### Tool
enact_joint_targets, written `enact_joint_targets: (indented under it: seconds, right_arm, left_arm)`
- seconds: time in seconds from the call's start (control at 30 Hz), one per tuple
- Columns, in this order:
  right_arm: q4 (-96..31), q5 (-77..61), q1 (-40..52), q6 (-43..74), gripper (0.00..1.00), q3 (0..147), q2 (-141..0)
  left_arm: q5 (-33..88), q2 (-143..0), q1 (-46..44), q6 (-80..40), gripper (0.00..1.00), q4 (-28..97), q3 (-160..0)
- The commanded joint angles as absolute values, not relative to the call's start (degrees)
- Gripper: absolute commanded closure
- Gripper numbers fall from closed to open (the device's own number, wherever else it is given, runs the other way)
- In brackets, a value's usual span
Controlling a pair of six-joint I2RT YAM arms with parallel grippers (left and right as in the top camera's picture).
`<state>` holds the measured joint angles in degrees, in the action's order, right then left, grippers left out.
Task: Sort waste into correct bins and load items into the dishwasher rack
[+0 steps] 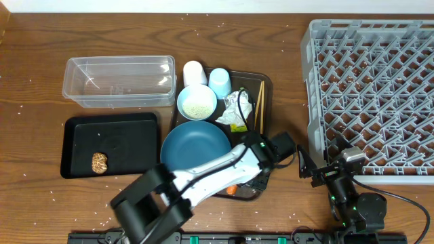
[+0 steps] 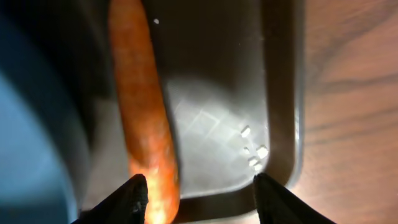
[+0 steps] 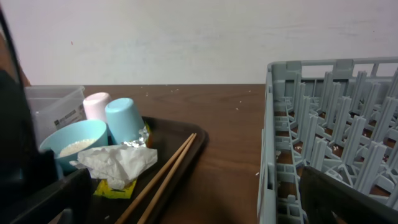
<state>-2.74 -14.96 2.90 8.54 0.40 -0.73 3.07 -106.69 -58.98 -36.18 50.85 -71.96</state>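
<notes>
**Item: carrot [image 2: 146, 118], waste.** We place it at lower centre of the overhead view, lying on the brown serving tray [image 2: 283, 93] at its near edge, just beside the blue plate [image 1: 195, 148].

**Tool:** left gripper [image 2: 202, 196] has its jaws apart, clamped on nothing. The carrot lies off-centre, against one fingertip. Right gripper [image 1: 305, 168] has its jaws wide apart and empty, near the dishwasher rack [image 1: 369, 102].

**Hazards, as we judge them:**
- Closing off-centre could roll the carrot toward the plate rim.
- A pinch near its end could let it pivot and drop.
- The far finger could catch the tray's raised lip.
- Loose rice grains [image 2: 255, 152] could scatter.

**Materials:**
- Carrot: orange, matt, a long tapering cylinder that is likely firm.
- Tray: dark glossy plastic with a rounded corner.
- Plate: smooth, round, blue.
- Rack: light-grey plastic lattice.
</notes>
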Motion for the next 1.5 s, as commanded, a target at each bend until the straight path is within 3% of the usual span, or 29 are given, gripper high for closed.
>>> enact_joint_targets:
  seconds: [0.0, 0.67, 0.8, 1.0, 1.1, 1.47]
  right_arm:
    - [-3.0, -14.8, 3.4, 8.1, 0.01, 0.3, -0.5]
    - [-3.0, -14.8, 3.4, 8.1, 0.01, 0.3, -0.5]
    - [-3.0, -14.8, 3.4, 8.1, 0.01, 0.3, -0.5]
    - [-3.0, -14.8, 3.4, 8.1, 0.01, 0.3, -0.5]
    - [-3.0, -14.8, 3.4, 8.1, 0.01, 0.3, -0.5]
    - [-3.0, -14.8, 3.4, 8.1, 0.01, 0.3, -0.5]
  left_arm:
    - [1.6, -109.1, -58.8, -36.3, 0.44, 50.7, -72.2]
    - [-3.2, -111.5, -58.2, -36.8, 0.44, 50.3, -72.2]
    - [-3.0, -111.5, -58.2, -36.8, 0.54, 50.2, -72.2]
    - [-1.5, -111.5, -59.0, -36.7, 0.56, 50.0, -72.2]
    - [-1.5, -111.5, -59.6, -36.8, 0.64, 49.8, -72.2]
    - [-1.5, -111.6, -60.0, -36.8, 0.64, 49.3, -72.1]
